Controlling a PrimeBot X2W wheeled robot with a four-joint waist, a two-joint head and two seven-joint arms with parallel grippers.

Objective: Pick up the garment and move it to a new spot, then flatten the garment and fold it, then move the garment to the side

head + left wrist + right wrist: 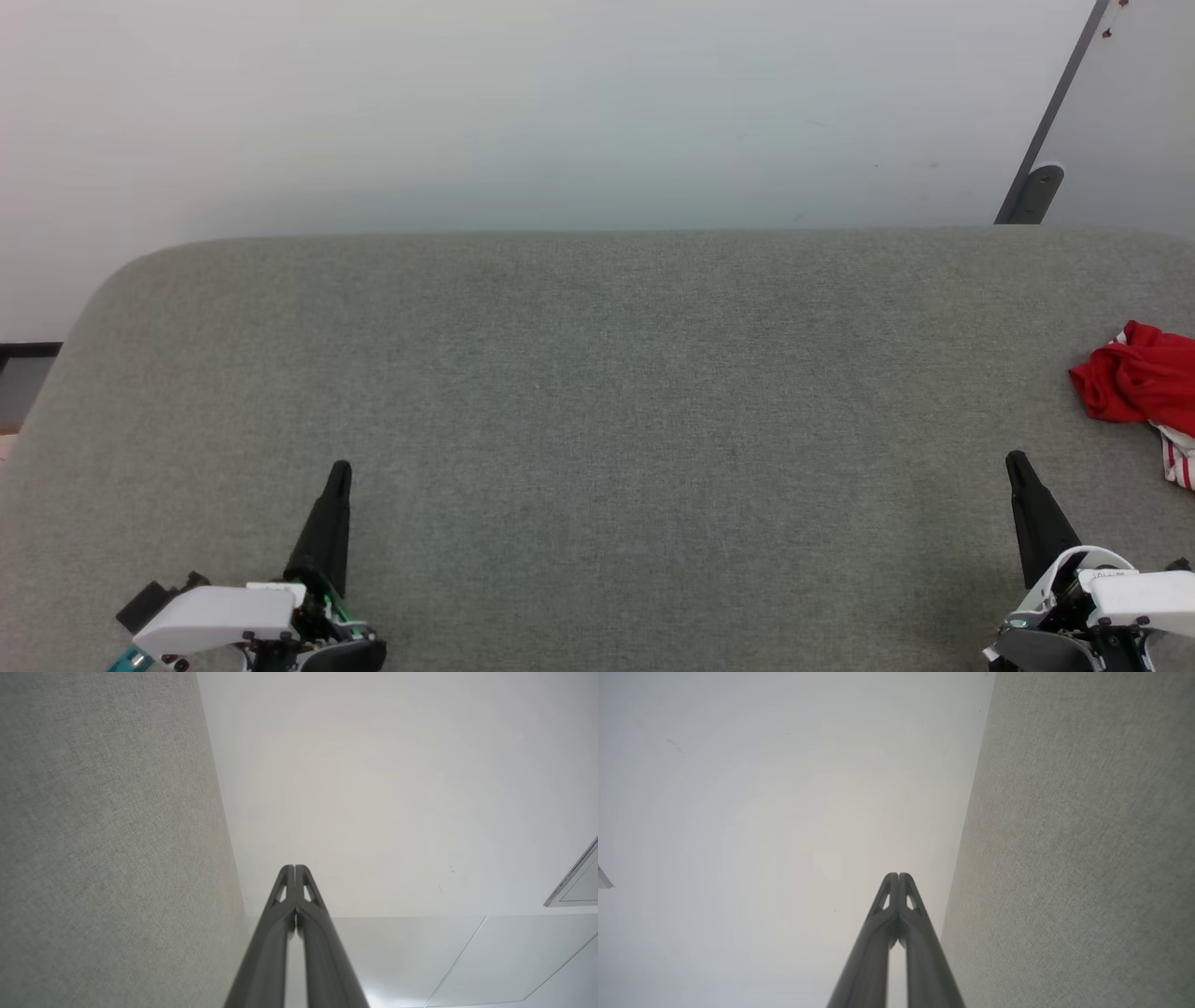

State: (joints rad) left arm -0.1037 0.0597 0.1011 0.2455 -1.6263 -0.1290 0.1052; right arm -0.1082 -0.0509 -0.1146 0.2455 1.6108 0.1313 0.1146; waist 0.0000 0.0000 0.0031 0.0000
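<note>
Holding nothing in left gripper (341, 467) or right gripper (1014, 457), with fingers pressed together on both. Red garment (1139, 378) bunched at right edge of pad (597, 373), near right gripper but not touching it.

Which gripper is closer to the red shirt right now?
The right gripper, at the head view's lower right: the garment lies crumpled just up and right of it. The left gripper is far across, at the lower left.
</note>
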